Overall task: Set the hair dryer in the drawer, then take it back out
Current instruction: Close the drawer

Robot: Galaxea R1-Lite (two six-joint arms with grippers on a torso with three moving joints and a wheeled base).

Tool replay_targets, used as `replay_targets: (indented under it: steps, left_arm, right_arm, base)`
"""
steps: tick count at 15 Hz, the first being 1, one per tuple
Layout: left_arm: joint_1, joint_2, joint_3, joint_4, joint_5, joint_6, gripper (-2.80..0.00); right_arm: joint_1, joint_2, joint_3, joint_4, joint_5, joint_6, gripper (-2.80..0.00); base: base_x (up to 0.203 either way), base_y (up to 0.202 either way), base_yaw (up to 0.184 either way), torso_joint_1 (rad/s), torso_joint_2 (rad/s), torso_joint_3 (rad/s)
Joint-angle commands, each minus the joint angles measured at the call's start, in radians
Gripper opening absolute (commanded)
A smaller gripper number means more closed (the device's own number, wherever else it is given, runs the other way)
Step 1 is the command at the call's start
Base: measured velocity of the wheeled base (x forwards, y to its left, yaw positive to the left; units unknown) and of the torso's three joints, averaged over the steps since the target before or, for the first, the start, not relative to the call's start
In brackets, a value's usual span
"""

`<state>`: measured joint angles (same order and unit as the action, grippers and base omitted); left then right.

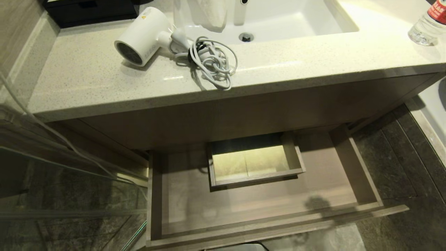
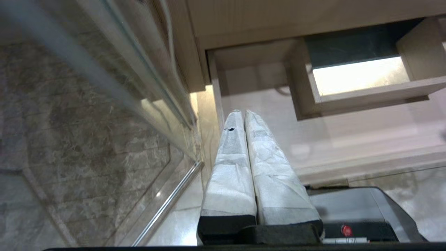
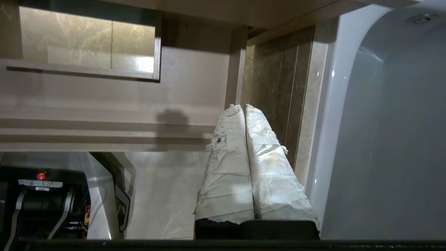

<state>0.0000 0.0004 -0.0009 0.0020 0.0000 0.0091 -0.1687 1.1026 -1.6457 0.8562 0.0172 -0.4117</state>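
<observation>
Our left gripper (image 2: 244,113) and right gripper (image 3: 243,107) hang low before the vanity, fingers pressed together, holding nothing. Beyond them the drawer (image 1: 264,223) stands pulled out. Farther back, on the counter (image 1: 87,83), the dryer (image 1: 143,35) lies beside the sink (image 1: 334,21).

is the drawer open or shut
Open: the drawer is pulled out below the counter, its bare inside showing.
</observation>
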Motion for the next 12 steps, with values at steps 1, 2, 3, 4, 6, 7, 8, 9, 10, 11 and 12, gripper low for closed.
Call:
replay_targets:
  steps: [1,2,3,4,6,7,8,9,10,11,12]
  left_arm:
    - [0.0,0.0,-0.001,0.0,0.0,0.0,-2.8]
    - [0.0,0.0,0.001,0.0,0.0,0.0,-2.8]
    - [0.0,0.0,-0.001,0.001,0.0,0.0,-2.8]
    - [0.0,0.0,0.0,0.0,0.0,0.0,-2.8]
    - [0.0,0.0,0.001,0.0,0.0,0.0,-2.8]
    - [0.0,0.0,0.0,0.001,0.0,0.0,-2.8]
    - [0.0,0.0,-0.001,0.001,0.0,0.0,-2.8]
    - [0.0,0.0,0.001,0.001,0.0,0.0,-2.8]
    - [0.0,0.0,-0.001,0.001,0.0,0.0,-2.8]
    - [0.0,0.0,-0.001,0.001,0.0,0.0,-2.8]
    - [0.0,0.0,0.0,0.0,0.0,0.0,-2.8]
  right_arm:
    - [0.0,-0.005,0.001,0.005,0.0,-0.002,-2.8]
    - [0.0,-0.007,0.003,0.004,0.0,-0.002,-2.8]
    - [0.0,-0.009,0.004,0.004,0.001,-0.002,-2.8]
    - [0.0,-0.01,0.004,0.004,0.001,-0.002,-2.8]
    - [0.0,-0.013,0.01,0.004,0.001,-0.002,-2.8]
    - [0.0,-0.012,0.011,0.004,0.0,-0.004,-2.8]
    - [0.0,-0.012,0.012,0.003,0.0,-0.004,-2.8]
    - [0.0,-0.01,0.011,0.001,0.0,-0.003,-2.8]
    - [0.0,-0.012,0.016,0.001,-0.002,-0.004,-2.8]
    - [0.0,-0.014,0.017,0.003,-0.002,-0.002,-2.8]
    - [-0.001,-0.014,0.019,0.001,-0.002,-0.002,-2.8]
  base:
    - [0.0,0.0,0.0,-0.275,0.0,-0.286]
    - [0.0,0.0,0.0,-0.267,-0.02,-0.296]
    - [0.0,0.0,0.0,-0.266,-0.04,-0.297]
    - [0.0,0.0,0.0,-0.258,-0.06,-0.314]
    - [0.0,0.0,0.0,-0.247,-0.08,-0.313]
    - [0.0,0.0,0.0,-0.228,-0.1,-0.325]
    - [0.0,0.0,0.0,-0.231,-0.1,-0.325]
    - [0.0,0.0,0.0,-0.141,-0.06,-0.196]
    - [0.0,0.0,0.0,-0.071,-0.04,-0.117]
    - [0.0,0.0,0.0,-0.043,-0.02,-0.069]
    - [0.0,0.0,0.0,-0.017,0.0,-0.041]
